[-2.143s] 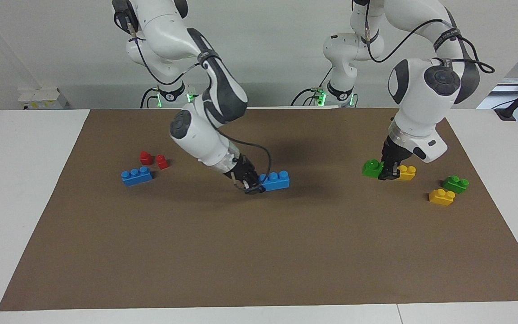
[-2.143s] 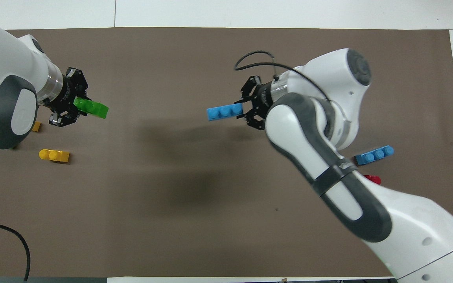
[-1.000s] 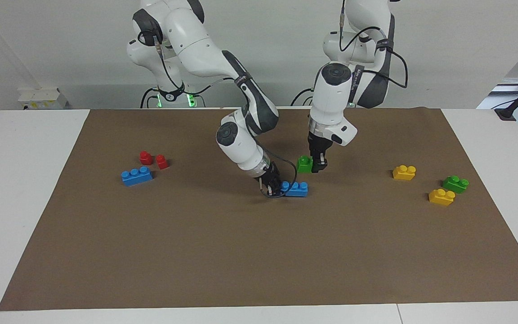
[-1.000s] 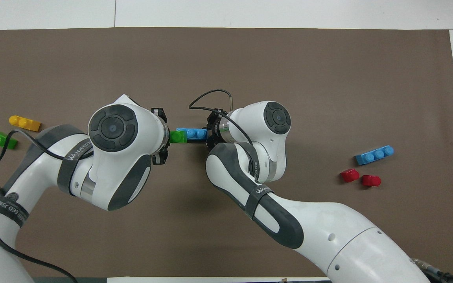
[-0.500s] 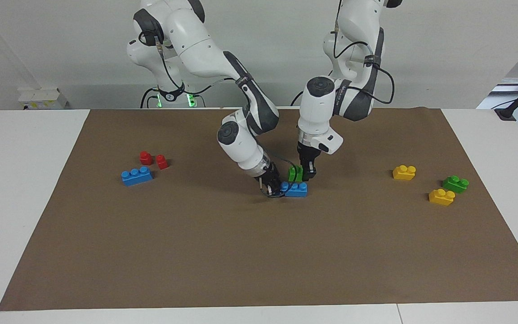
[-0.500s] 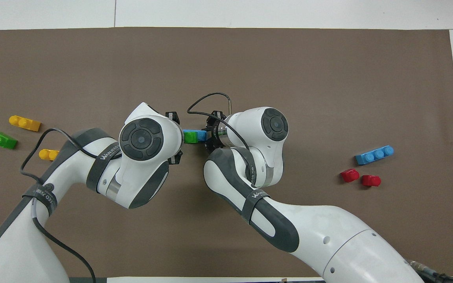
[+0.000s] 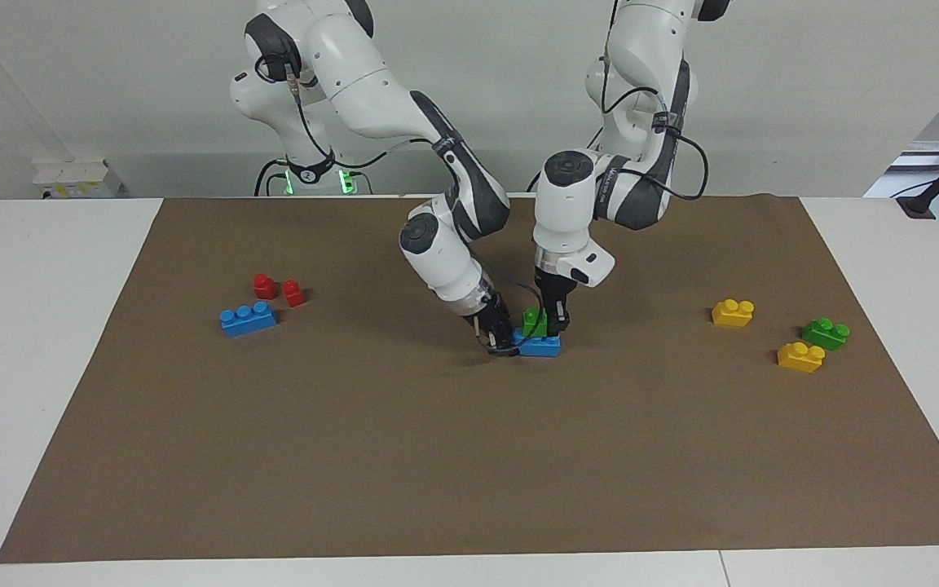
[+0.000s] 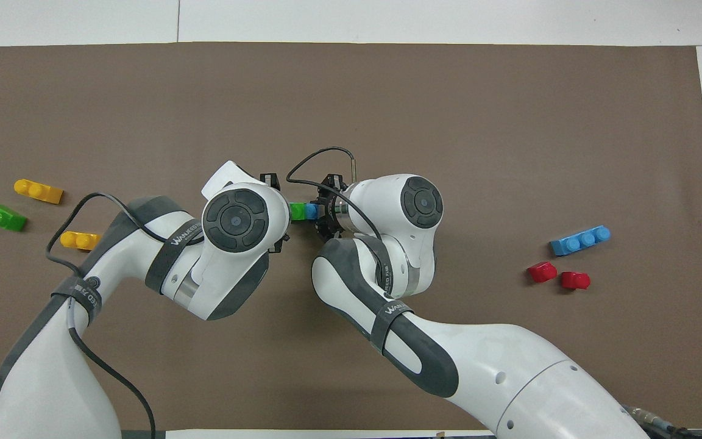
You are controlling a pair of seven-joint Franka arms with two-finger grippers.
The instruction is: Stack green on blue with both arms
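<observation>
Mid-mat, my right gripper [image 7: 504, 341] is shut on one end of a light blue brick [image 7: 540, 346] held level, low at the brown mat. My left gripper [image 7: 553, 324] points straight down, shut on a green brick [image 7: 532, 322]. The green brick's underside meets the top of the blue one, at the end farthest from my right gripper. From overhead only a sliver of the green brick [image 8: 297, 211] and of the blue brick [image 8: 311, 211] shows between the two wrists. My left gripper's fingers are hidden there under its wrist; the right gripper [image 8: 325, 211] shows beside the blue.
A second blue brick [image 7: 248, 319] and two red pieces [image 7: 264, 285] lie toward the right arm's end. Two yellow bricks [image 7: 733, 312] [image 7: 800, 357] and another green brick [image 7: 826, 333] lie toward the left arm's end.
My left gripper has come down and toward the right arm's end, bringing the green brick from above and beside the blue one onto its top. The right gripper and blue brick came down too, and a little toward the left arm's end.
</observation>
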